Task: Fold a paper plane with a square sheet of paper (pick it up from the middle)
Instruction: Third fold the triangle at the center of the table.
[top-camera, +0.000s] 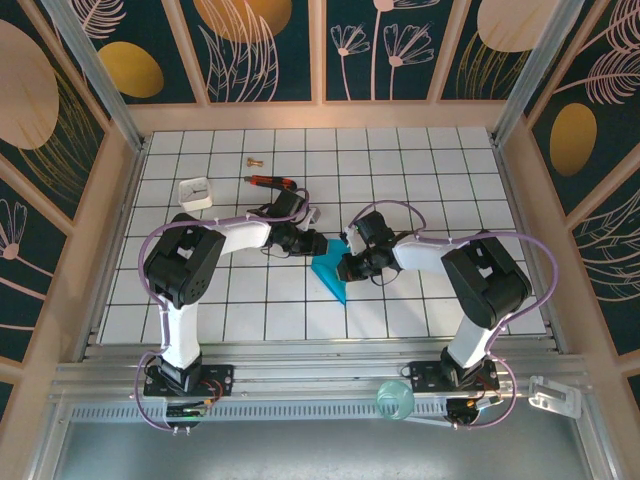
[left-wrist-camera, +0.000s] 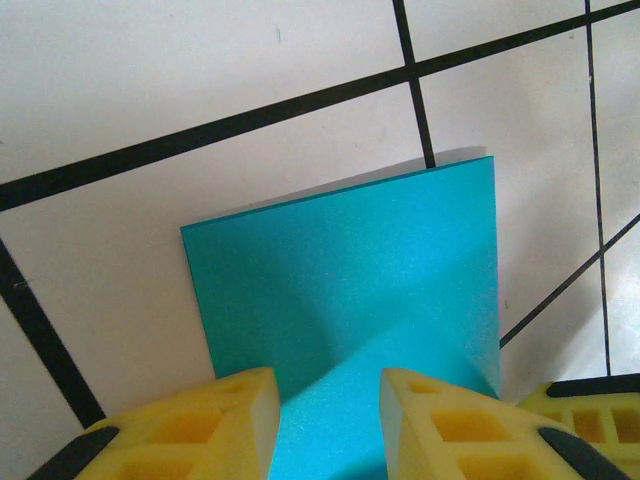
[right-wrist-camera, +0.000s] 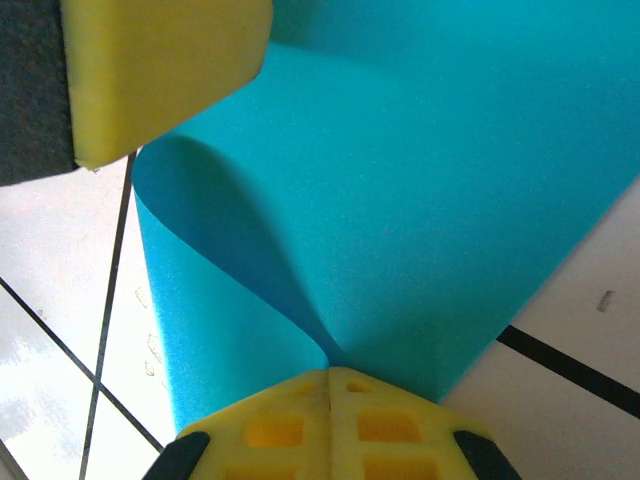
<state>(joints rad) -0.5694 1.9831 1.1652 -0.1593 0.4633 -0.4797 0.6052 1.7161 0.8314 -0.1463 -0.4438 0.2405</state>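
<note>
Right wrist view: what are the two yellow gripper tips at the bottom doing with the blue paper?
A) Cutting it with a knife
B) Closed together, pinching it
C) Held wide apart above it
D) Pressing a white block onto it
B: the right gripper is closed with no gap between its tips, pinching the teal sheet of paper where it curls up from the table.

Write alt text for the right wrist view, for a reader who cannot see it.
The right gripper pinches the edge of the teal sheet of paper, which curls upward in a loose fold above the white tiled table.
</note>
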